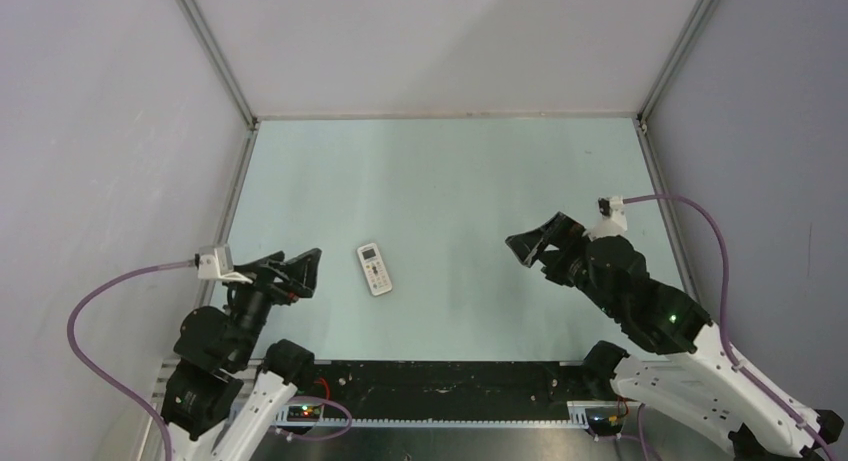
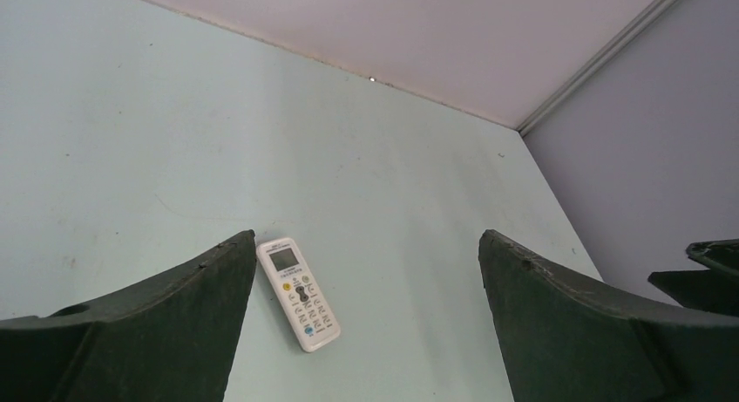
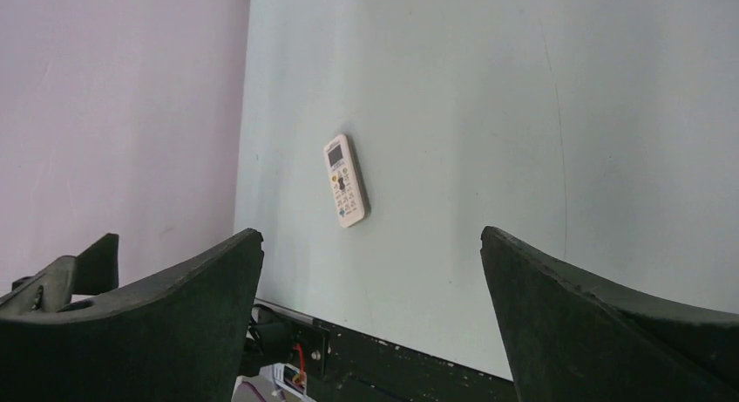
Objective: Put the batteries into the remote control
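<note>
Pale green table (image 1: 450, 171), grey walls (image 1: 100, 131), black rail (image 1: 450, 381) along near edge

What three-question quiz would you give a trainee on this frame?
1. True or false: the remote control lies buttons-up on the table.
2. Which is nearer the remote control? A) the left gripper B) the right gripper C) both equally near
3. Fill in: both grippers stand ____ and hold nothing.
Key: 1 true; 2 A; 3 open.
</note>
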